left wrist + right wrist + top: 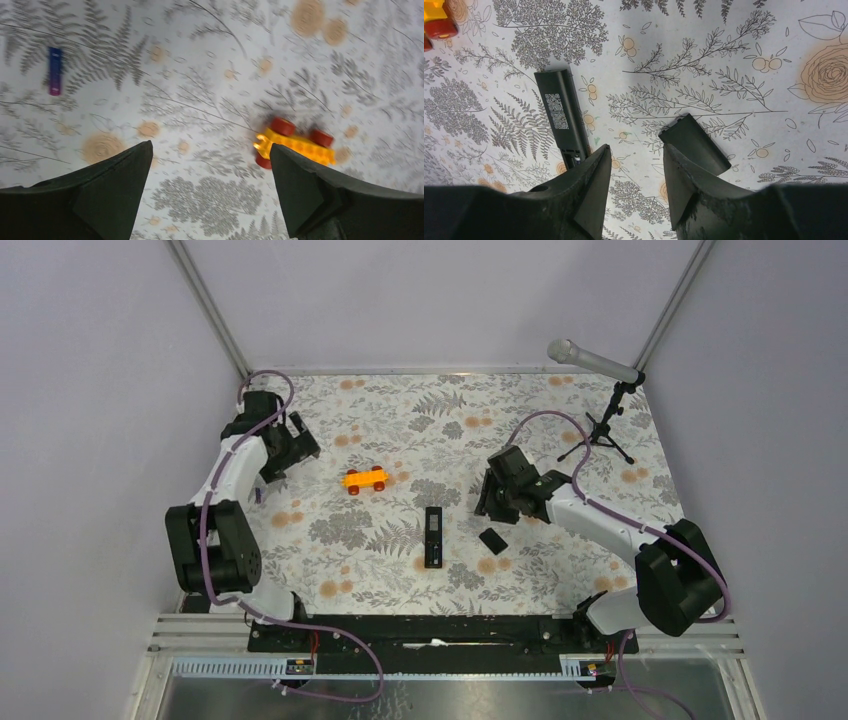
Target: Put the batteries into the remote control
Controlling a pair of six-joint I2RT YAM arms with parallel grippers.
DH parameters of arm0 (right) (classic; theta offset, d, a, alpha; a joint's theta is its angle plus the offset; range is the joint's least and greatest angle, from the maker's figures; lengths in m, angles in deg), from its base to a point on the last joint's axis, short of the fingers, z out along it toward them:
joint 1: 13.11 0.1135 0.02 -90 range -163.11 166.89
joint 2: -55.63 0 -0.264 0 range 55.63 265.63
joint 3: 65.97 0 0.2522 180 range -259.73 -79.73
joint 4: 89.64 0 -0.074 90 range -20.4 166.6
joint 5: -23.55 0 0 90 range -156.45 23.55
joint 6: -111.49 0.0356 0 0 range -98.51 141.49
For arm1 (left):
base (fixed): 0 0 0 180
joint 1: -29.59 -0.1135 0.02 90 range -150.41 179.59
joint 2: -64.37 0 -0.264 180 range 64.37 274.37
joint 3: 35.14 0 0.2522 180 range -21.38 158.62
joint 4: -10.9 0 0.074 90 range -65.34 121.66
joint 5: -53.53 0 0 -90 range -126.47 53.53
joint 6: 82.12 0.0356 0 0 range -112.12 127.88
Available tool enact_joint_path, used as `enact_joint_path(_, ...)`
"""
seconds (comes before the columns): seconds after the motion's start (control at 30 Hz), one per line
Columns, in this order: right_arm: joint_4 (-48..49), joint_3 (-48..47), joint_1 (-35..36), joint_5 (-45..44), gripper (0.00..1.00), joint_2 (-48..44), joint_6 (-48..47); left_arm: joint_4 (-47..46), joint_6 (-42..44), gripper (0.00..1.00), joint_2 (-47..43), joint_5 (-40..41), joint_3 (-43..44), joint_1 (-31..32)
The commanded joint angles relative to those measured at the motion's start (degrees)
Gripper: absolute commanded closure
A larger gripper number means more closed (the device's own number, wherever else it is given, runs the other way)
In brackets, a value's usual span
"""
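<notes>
My left jaws gape wide and hold nothing, hanging over the left side of the counter (pixel 420 420). Past their tips a purplish-blue battery (pixel 55 70) lies toward the left edge, and an orange toy car (pixel 295 142) sits further in. My right jaws stand partly open, also empty, over the right half. Just beyond them the remote control (pixel 561 117) lies at the counter's middle, with a small black cover (pixel 694 145) near it, not touching. A microphone (pixel 590 360) stands at the far right corner.
</notes>
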State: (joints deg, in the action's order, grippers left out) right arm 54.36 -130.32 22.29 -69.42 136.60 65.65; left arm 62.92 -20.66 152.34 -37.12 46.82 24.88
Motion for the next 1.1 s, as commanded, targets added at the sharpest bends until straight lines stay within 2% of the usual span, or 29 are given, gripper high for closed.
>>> enact_joint_path(0.0,1.1,0.2,-1.0,-1.2,0.50,-1.0,-1.6,2.6,4.1,0.05,3.8,8.8,5.5,-4.5)
enact_joint_path(0.1,1.1,0.2,-1.8,-1.1,0.50,-0.5,-2.0,3.4,5.9,0.17,7.6,12.6,8.0,-8.6)
enact_joint_path(0.2,1.1,0.1,-2.8,-0.7,0.50,0.6,-2.2,2.2,7.7,0.29,10.4,12.6,8.4,-11.7)
enact_joint_path(0.57,1.9,-0.9,-6.9,2.5,0.51,6.0,-2.6,2.6,10.2,0.40,18.2,7.8,10.4,-17.4)
enact_joint_path(0.83,2.3,-1.1,-7.1,2.8,0.52,6.7,-2.4,2.7,11.2,0.47,21.8,6.8,10.8,-19.1)
enact_joint_path(1.07,2.2,-1.5,-7.1,2.8,0.52,7.1,-2.2,1.7,11.7,0.56,22.8,0.9,9.9,-20.1)
